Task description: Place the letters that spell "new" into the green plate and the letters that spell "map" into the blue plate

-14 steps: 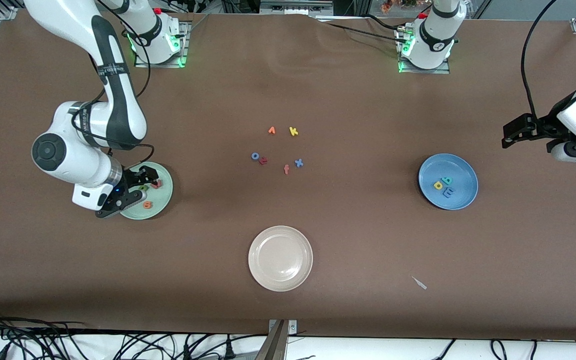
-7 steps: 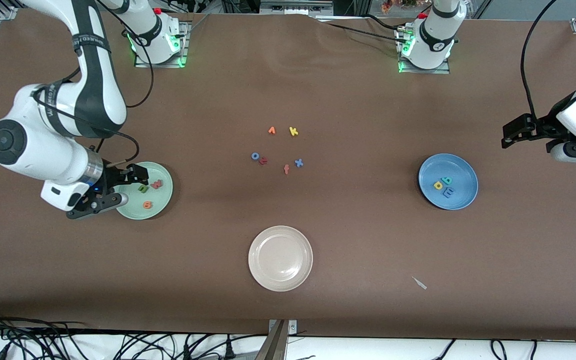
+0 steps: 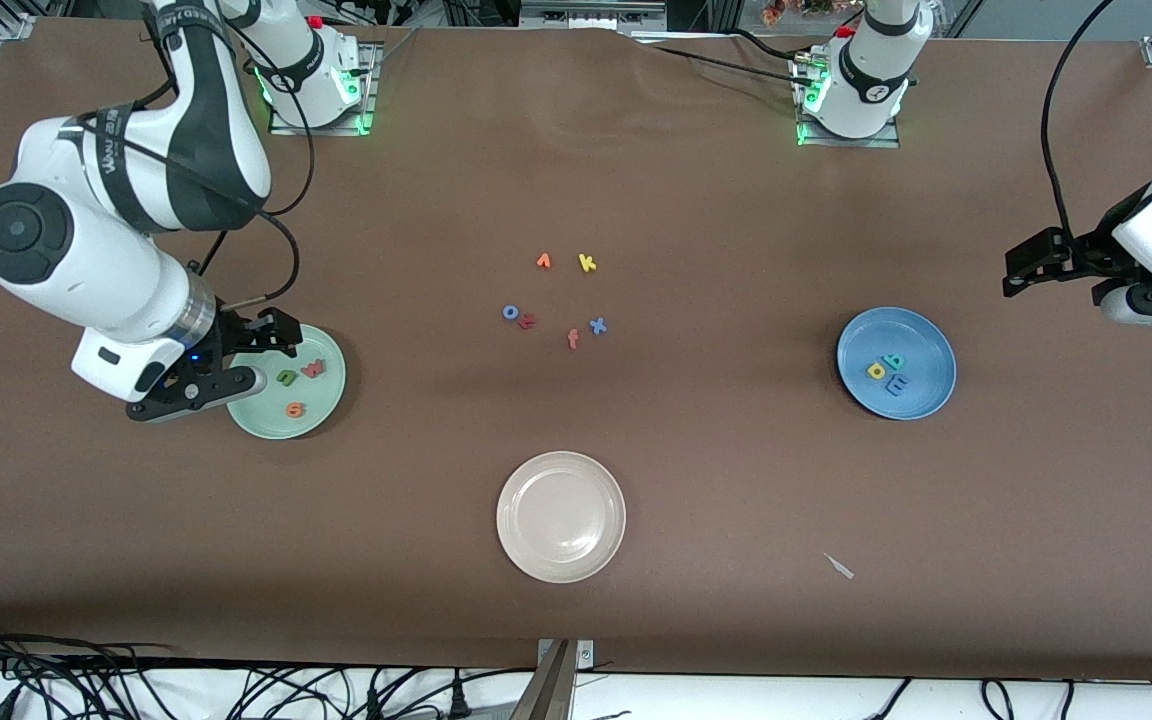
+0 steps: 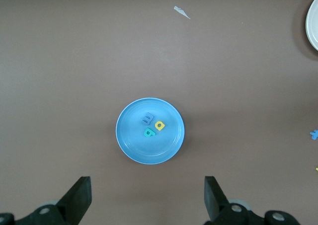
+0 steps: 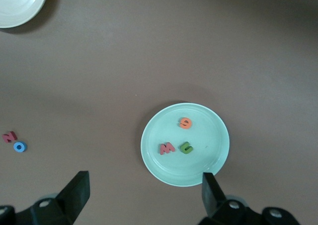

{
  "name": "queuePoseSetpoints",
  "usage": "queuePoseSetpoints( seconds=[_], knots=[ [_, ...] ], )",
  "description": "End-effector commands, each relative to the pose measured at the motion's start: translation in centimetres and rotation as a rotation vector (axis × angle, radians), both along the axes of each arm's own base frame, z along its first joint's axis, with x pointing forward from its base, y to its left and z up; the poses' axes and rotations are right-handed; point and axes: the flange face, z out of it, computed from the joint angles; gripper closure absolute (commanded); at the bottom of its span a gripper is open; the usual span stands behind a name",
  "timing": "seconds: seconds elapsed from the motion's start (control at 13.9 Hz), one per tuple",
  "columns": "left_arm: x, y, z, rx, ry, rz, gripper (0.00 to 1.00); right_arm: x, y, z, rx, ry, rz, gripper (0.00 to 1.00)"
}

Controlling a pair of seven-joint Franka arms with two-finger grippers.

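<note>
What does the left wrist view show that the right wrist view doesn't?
Only the left wrist view: the blue plate holding the blue m, teal a and yellow p.
Only the right wrist view: the green plate holding the orange e, red w and green n.
Both: the beige-white plate.
</note>
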Motion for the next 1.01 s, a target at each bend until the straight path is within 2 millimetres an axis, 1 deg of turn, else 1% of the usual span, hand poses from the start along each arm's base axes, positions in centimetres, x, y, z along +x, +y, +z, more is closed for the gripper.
queuePoseSetpoints(
  seconds=[0.0,0.07,0.14,0.29,0.43,0.58,0.72,0.86,0.94],
  knots=[
    [-0.6,0.0,0.2,-0.014,-0.011,-0.016,0.0,-0.5,0.0,2.4,-0.017,0.001,-0.022,0.0],
    [-0.6,0.0,0.2,-0.014,-0.011,-0.016,0.0,-0.6,-0.2,3.4,-0.009,-0.01,-0.023,0.0],
    [-0.5,0.0,0.2,-0.016,-0.01,-0.016,0.0,-0.8,-1.6,4.5,0.007,-0.014,-0.038,0.0],
    [-0.5,0.0,0.2,-0.016,-0.01,-0.016,0.0,-1.3,-4.0,5.9,0.049,0.006,-0.055,0.0],
    [-0.5,0.1,0.2,-0.016,-0.01,-0.014,0.0,-1.8,-4.9,7.4,0.039,-0.01,-0.053,0.0],
    [-0.5,0.1,0.1,-0.016,-0.008,-0.014,0.0,-2.6,-4.9,8.8,0.063,-0.021,-0.105,0.0],
    [-0.5,0.1,0.1,-0.016,-0.01,-0.014,0.0,-3.7,-5.6,9.6,0.078,-0.001,-0.125,0.0],
    [-0.5,0.1,0.2,-0.016,-0.01,-0.014,0.0,-5.3,-6.4,9.9,0.079,0.021,-0.14,0.0],
    [-0.5,0.1,0.1,-0.016,-0.01,-0.014,0.0,-5.5,-6.6,10.2,0.079,0.02,-0.142,0.0]
  ],
)
